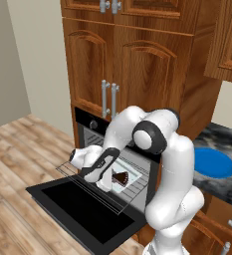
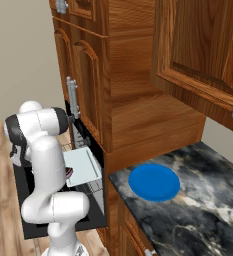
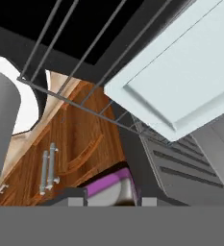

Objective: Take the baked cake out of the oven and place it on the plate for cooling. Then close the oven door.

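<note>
A: Our gripper [image 1: 107, 185] sits low over the pulled-out wire rack [image 1: 132, 191], fingers clenched on the baked cake [image 1: 120, 177].

B: We see the cake at the near edge of the pale tray [image 1: 128, 171], which rests on that rack above the open oven door [image 1: 87, 209].

A: And the oven [image 1: 95, 130]?

B: Under the wooden cabinets [image 1: 127, 60]. The blue plate [image 2: 154, 182] lies by the counter's [image 2: 198, 200] front left corner.
</note>
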### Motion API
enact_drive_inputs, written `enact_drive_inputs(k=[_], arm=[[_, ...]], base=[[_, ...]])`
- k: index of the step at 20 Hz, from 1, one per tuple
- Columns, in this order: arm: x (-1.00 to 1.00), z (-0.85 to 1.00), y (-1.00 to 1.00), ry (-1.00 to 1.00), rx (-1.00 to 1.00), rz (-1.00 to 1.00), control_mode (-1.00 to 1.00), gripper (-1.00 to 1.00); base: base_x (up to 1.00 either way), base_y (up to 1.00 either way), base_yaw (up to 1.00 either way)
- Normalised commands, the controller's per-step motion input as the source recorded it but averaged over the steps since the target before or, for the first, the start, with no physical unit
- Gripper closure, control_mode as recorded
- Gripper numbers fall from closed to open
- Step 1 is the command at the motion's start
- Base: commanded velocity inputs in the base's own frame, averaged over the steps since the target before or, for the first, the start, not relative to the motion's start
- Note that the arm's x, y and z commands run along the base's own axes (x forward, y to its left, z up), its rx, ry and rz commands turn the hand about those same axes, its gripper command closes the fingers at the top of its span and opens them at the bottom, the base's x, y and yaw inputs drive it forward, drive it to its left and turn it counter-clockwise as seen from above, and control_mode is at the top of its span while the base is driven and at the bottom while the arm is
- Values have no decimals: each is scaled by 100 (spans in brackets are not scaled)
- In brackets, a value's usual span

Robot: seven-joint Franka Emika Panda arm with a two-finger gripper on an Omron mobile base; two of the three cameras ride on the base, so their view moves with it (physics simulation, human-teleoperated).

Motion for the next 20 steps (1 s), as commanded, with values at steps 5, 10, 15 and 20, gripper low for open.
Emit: enact_drive_inputs(k=[5, 10, 15, 20], arm=[[-96, 100, -9, -14, 0, 0, -100, 100], [-78, 100, -39, -5, 0, 0, -100, 100], [-58, 100, -64, 3, 0, 3, -100, 100], [-37, 97, -89, 19, 0, 10, -100, 100]], base=[[0, 0, 0], [0, 0, 0], [0, 0, 0], [0, 0, 0]])
